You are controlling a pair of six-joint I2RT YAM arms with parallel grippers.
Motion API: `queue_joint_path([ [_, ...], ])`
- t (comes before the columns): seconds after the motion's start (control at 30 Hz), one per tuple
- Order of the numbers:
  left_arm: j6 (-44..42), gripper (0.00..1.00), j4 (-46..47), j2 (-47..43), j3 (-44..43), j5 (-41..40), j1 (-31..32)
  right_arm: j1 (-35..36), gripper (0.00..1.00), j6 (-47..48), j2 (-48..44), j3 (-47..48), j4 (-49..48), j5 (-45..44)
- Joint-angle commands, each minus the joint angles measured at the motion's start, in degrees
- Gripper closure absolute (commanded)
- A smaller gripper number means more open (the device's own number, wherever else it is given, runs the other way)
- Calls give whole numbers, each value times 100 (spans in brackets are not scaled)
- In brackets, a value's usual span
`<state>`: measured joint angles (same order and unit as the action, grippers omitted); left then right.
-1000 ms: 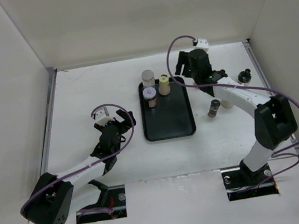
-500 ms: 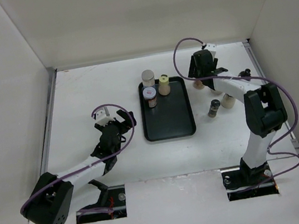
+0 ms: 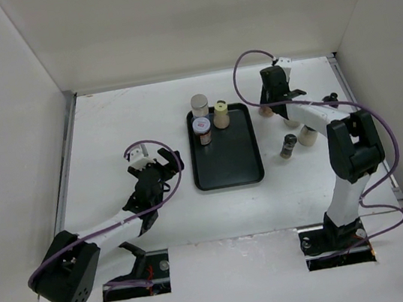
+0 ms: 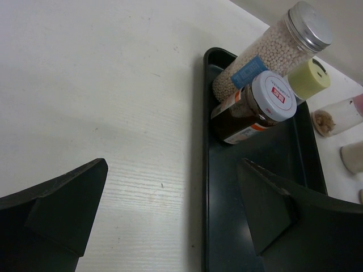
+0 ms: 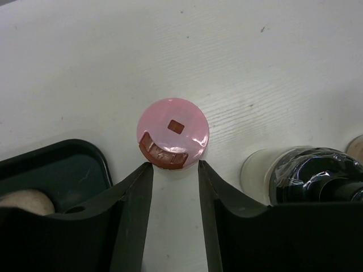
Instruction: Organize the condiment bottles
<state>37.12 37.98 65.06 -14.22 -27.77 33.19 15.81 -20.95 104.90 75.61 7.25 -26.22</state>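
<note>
The small pink-capped plastic shaker bottle point(image 5: 173, 133) stands upright at the centre of the right wrist view, near the flat black rectangular tray point(image 5: 57, 164) at lower left. Judged light, rigid and smooth-sided; best gripped on the body below the cap. The right gripper point(image 5: 174, 165) is open, its tips flanking the cap's lower edge. The left gripper point(image 4: 173, 164) is open and empty.

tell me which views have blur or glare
Top external: evenly lit, sharp, no glare. Left wrist: near fingers dark and soft, brown jar crisp, sheen on the silver cap. Right wrist: pink cap sharp, glints on the black cap.
</note>
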Motion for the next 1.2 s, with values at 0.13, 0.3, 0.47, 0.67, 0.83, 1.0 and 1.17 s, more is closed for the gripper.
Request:
queue_joint_path([
  [0.13, 58, 0, 298, -37, -20, 44, 43, 14, 32, 47, -286, 6, -74, -208],
  [0.3, 58, 0, 298, -20, -28, 44, 34, 5, 24, 21, -164, 111, -153, -42],
  [0.47, 58, 0, 298, -28, -37, 52, 25, -127, 26, 56, 126, 462, -206, 292],
  [0.67, 58, 0, 298, -11, -28, 52, 16, -188, 34, 74, 355, 612, -206, 363],
  [0.83, 58, 0, 298, -10, -46, 52, 34, -224, 39, 91, 399, 674, -144, 363],
  [1.0, 58, 0, 298, -11, -28, 52, 16, -197, 52, 135, 128, 595, -223, 284],
  [1.17, 58, 0, 298, -11, -28, 52, 16, 136, 54, 319, -478, 411, -408, 213],
])
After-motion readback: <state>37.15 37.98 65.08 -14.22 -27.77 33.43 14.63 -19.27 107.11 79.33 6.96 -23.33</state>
